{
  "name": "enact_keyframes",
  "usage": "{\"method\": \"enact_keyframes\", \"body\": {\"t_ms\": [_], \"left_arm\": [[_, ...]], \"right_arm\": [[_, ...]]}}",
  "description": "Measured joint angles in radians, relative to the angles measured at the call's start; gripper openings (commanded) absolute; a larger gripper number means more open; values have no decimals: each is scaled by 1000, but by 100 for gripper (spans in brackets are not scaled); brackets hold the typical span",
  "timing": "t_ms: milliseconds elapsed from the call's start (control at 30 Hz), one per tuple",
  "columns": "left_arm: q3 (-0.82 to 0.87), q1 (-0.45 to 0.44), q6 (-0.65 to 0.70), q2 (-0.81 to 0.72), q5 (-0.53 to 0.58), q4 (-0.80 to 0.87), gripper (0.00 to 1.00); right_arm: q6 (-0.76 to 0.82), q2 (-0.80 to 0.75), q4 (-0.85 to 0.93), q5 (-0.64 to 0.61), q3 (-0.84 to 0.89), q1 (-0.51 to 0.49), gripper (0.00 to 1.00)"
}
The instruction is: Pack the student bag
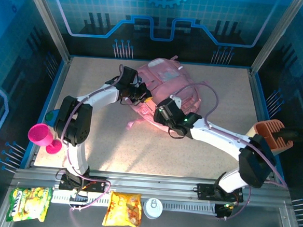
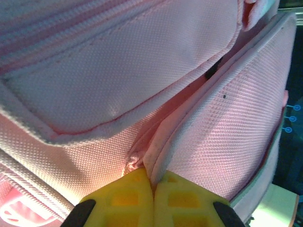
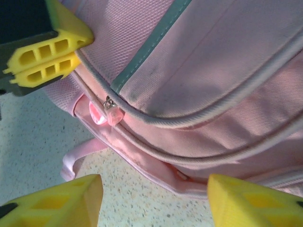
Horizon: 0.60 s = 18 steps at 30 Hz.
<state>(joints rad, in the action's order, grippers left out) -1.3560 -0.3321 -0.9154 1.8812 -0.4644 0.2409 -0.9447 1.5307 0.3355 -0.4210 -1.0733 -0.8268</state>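
On the counter, with left gripper pinched shut on the student bag, centre part-open, empty right gripper over zip pull before closing.

Student bag lies at the table's far centre; the left gripper meets its left side, the right gripper its near edge.

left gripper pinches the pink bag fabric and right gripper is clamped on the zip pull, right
No: the right gripper is open, not touching the zip pull, per the right wrist view. The left gripper does pinch the student bag.
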Motion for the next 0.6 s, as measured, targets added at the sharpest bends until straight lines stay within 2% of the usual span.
{"method": "enact_keyframes", "body": {"t_ms": [133,300,600], "left_arm": [[7,-10,-27,-14,-1,-17,0],[13,-26,-45,-16,-1,-31,0],[18,-30,-55,-18,-1,-37,0]], "right_arm": [[-47,97,-4,-26,-69,-20,44],[-102,169,-7,-43,-131,-31,43],[-203,224,31,-88,-199,-22,34]]}}
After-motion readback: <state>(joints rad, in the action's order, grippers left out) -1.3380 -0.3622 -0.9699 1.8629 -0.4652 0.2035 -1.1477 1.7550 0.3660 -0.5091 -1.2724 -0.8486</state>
